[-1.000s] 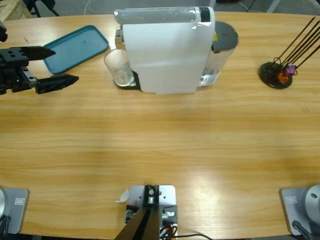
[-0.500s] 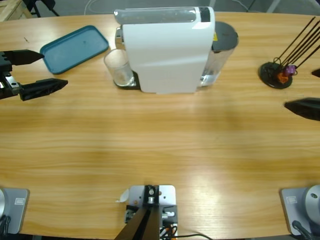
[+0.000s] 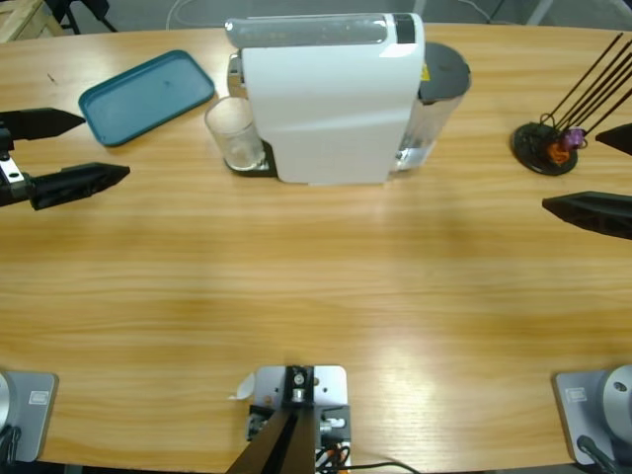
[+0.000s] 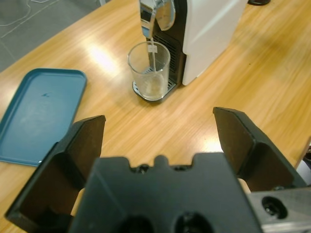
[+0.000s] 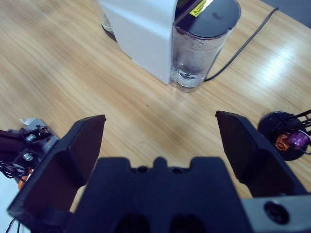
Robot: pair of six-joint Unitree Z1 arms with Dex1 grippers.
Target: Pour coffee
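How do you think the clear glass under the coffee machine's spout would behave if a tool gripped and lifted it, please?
The glass looks smooth and thin-walled, so probably slippery and fragile. It seems nearly empty, hence likely light. Being tall and narrow, it might tip if nudged off the drip tray.

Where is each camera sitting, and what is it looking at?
High view: above the table, looking down on the coffee machine; left gripper and right gripper at the side edges.
Left wrist view: along the open left gripper toward the glass and blue tray.
Right wrist view: along the open right gripper toward the water tank.
All three share the machine.
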